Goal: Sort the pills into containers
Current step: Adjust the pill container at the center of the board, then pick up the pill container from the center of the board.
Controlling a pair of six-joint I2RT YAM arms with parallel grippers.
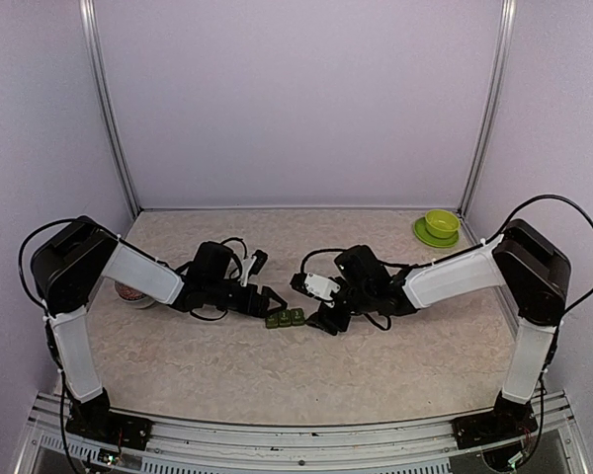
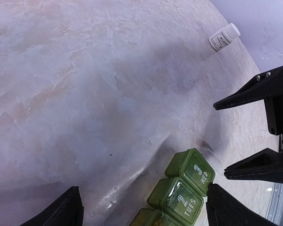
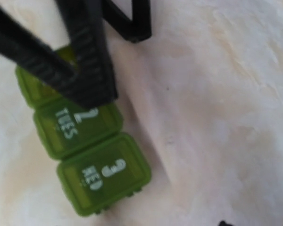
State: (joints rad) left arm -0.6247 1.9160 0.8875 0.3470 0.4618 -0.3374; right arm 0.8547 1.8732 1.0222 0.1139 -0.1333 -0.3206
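Left gripper (image 2: 141,188) wide open, straddling glossy translucent-green 3-cell containers (image 2: 179,197) w/ square lids on marbled table (image 2: 85,94). Right gripper (image 2: 220,141) partly open, prob. empty.

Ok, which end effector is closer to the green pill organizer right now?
Left. The left end effector straddles the pill organizer; the right end effector sits just beyond its WED end.

Marbled table (image 1: 376,375), green containers (image 1: 286,318) at centre, white bottle (image 2: 224,37), lime saucer (image 1: 422,235) far-right
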